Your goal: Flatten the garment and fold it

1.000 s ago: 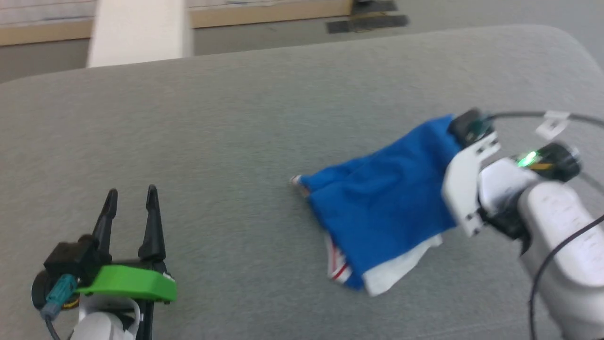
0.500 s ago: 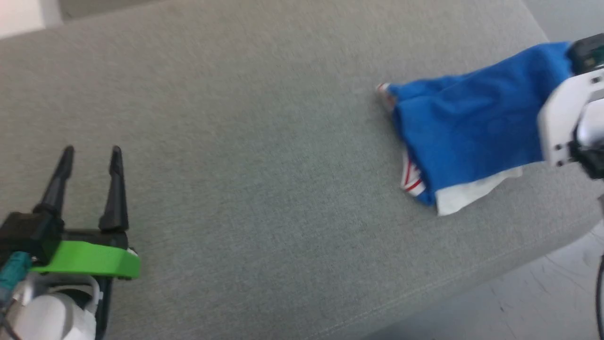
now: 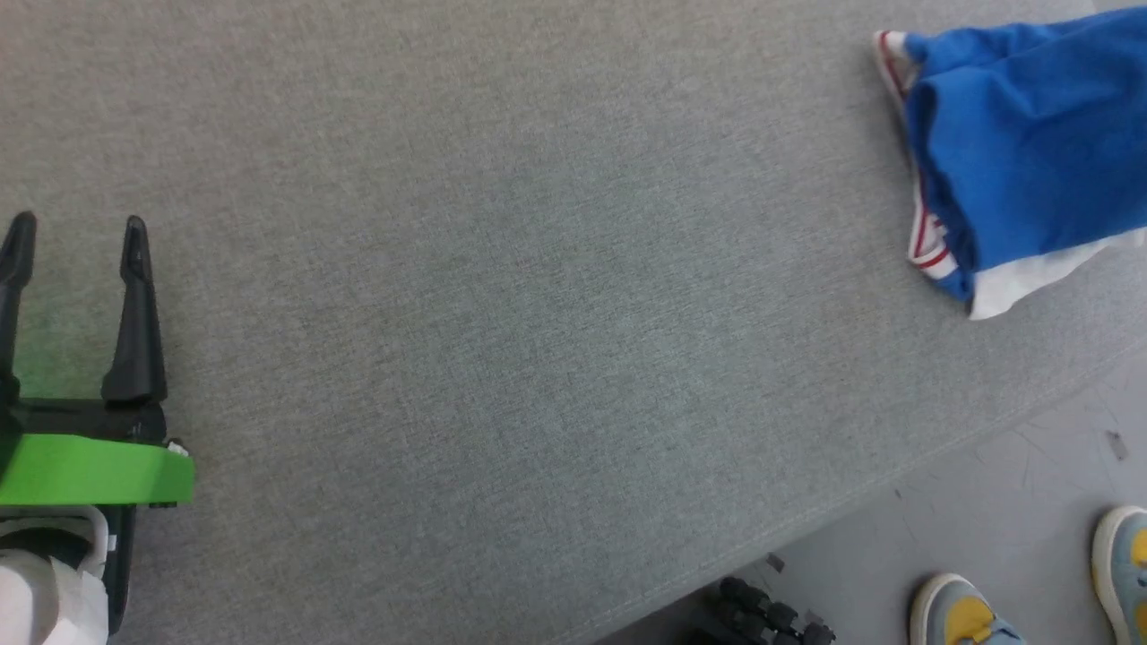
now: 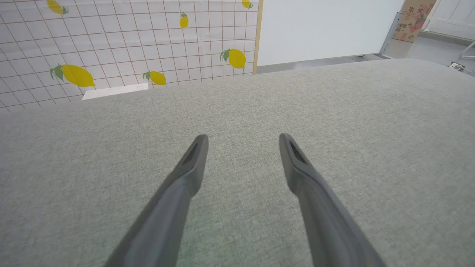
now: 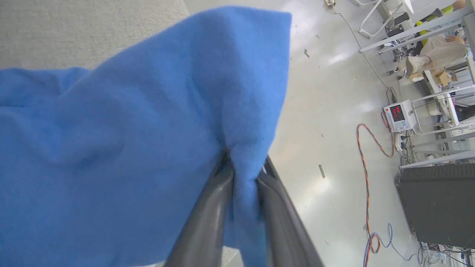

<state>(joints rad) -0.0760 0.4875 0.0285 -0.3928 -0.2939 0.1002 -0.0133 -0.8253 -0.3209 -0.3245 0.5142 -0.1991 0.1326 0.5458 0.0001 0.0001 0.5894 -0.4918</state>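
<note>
Nearest: left end effector (image 3: 79, 224) spread open and empty over the bare grey table (image 3: 538, 313). Farther right, the garment (image 3: 1021, 152) lies bunched near the table's edge. The right end effector (image 5: 245, 167) is clamped on a blue fold. Judged light, limp jersey that will drape and sag; hem corners or shoulders look best to grip for spreading.

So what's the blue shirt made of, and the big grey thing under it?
The blue shirt looks like soft knitted cloth, maybe cotton jersey: it is matte and slightly fuzzy, and it droops in folds. The grey surface looks like woven upholstery fabric over padding: it has a fine speckled weave and a rounded edge. The padding is a guess.
</note>
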